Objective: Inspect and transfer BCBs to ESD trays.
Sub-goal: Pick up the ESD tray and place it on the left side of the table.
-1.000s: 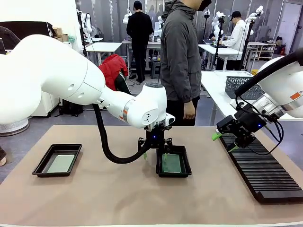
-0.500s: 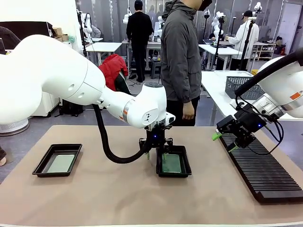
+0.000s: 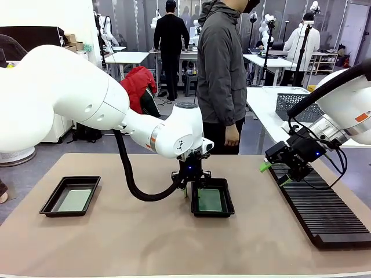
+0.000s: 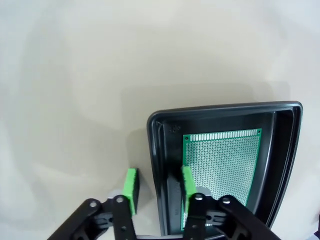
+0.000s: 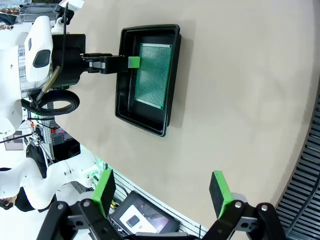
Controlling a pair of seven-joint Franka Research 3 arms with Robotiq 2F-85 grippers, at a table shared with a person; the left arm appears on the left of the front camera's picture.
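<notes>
A green BCB [image 3: 210, 200] lies flat in the middle ESD tray [image 3: 228, 202]. Another BCB [image 3: 75, 200] lies in the left ESD tray [image 3: 48, 204]. My left gripper [image 3: 190, 188] points down at the middle tray's left wall. In the left wrist view its jaws straddle that wall of the tray [image 4: 225, 106]: one pad [image 4: 131, 189] outside with a gap to the rim, the other inside next to the board [image 4: 225, 160]. My right gripper [image 3: 274, 174] hangs open and empty above the rack's far end. From there it looks across at the tray [image 5: 122, 75] and its board [image 5: 152, 75].
A long black ribbed rack [image 3: 324, 214] lies along the table's right side. A person in a grey jacket [image 3: 220, 69] stands at the far edge, hand hanging down. Bare tan tabletop lies between the two trays and in front of them.
My left gripper's jaws have narrowed from wide apart to close about the middle tray's left wall. The right arm, trays and boards have not moved.
</notes>
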